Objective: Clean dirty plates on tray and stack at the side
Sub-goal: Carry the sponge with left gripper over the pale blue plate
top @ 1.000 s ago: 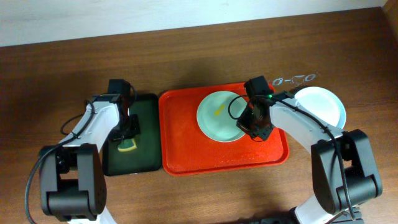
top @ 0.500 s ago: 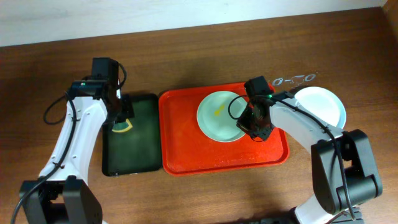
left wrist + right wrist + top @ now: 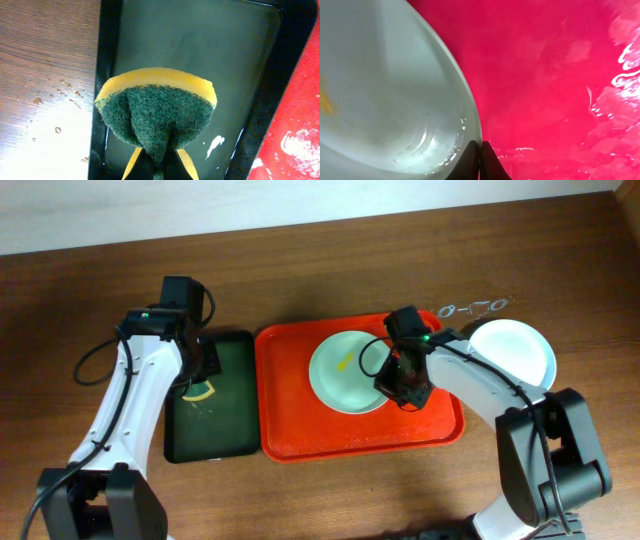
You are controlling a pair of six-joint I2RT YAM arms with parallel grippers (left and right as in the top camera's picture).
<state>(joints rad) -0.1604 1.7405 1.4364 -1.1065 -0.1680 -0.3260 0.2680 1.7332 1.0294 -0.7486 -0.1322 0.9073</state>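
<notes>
A pale mint-blue plate (image 3: 343, 375) with a small yellow smear (image 3: 348, 360) lies on the orange-red tray (image 3: 300, 430). My right gripper (image 3: 396, 387) is shut on the plate's right rim; in the right wrist view the closed fingertips (image 3: 480, 152) pinch the rim of the plate (image 3: 385, 90) over the wet tray (image 3: 560, 75). My left gripper (image 3: 198, 375) is shut on a yellow-and-green sponge (image 3: 157, 107) and holds it above the dark tray (image 3: 200, 40). A white plate (image 3: 515, 350) sits on the table right of the red tray. A third plate is not in view.
The dark green-black tray (image 3: 225, 425) lies left of the red tray, touching it. A small clear wire-like object (image 3: 475, 307) lies behind the white plate. Water drops (image 3: 55, 95) mark the wood left of the dark tray.
My left arm lifted the sponge off the dark tray's front and carried it back. My right gripper dragged the mint plate a little to the left.
</notes>
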